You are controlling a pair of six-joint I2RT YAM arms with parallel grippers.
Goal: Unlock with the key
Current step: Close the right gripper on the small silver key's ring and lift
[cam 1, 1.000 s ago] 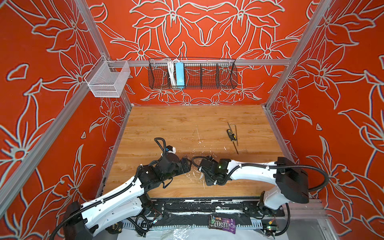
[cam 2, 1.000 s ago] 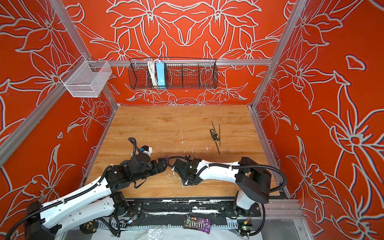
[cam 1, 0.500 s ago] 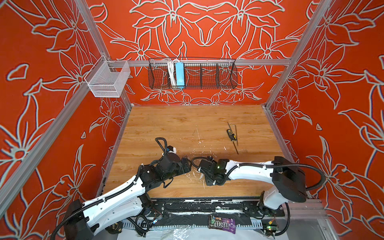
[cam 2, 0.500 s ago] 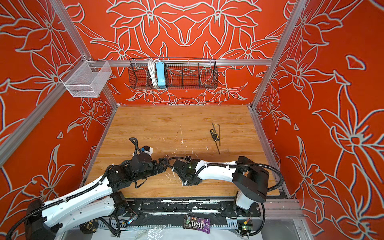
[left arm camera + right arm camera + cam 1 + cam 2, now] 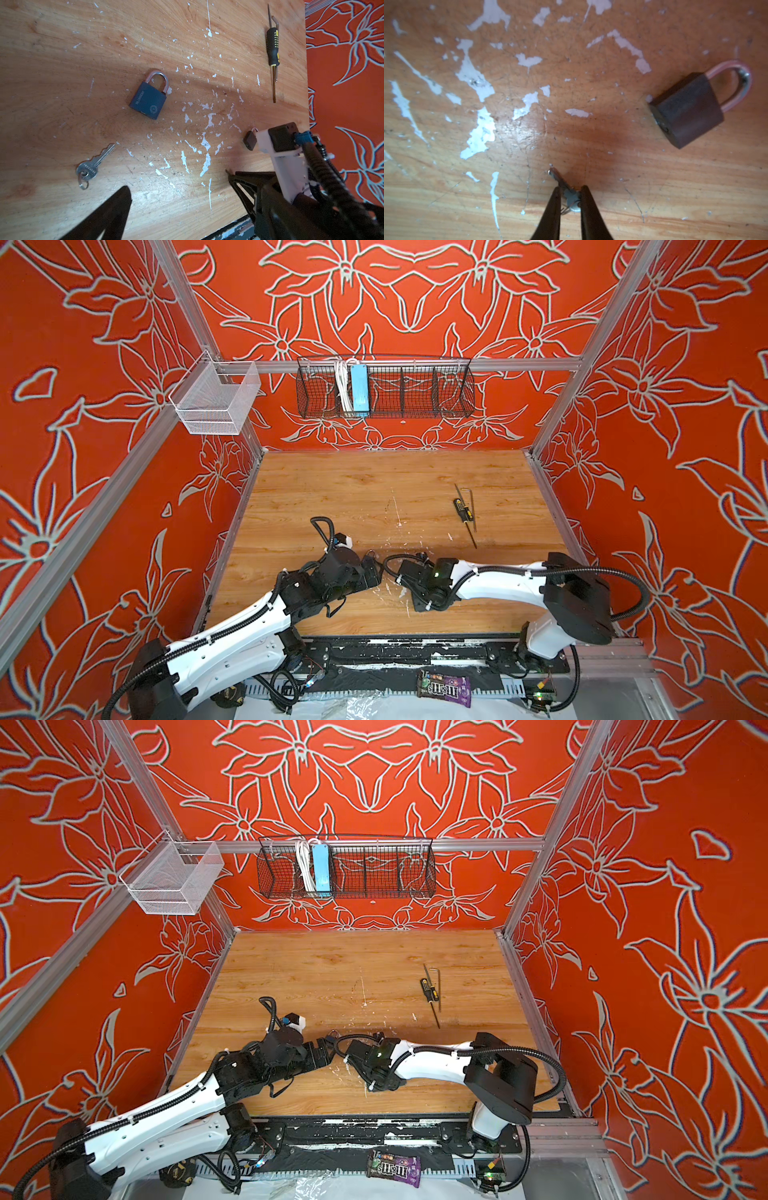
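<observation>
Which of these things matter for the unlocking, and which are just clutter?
Job: key at the right fingers, brown padlock, blue-grey padlock, second key.
Lying about: screwdriver, hex key, M&M's bag, power strip.

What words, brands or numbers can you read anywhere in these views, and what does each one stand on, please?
"BLOSSOM": along the face of the blue-grey padlock, in the left wrist view.
"m&m's": on the purple candy bag at the front edge, in both top views.
Too small to read: the stamp on the head of the loose key, and the round emblem on the blue-grey padlock.
</observation>
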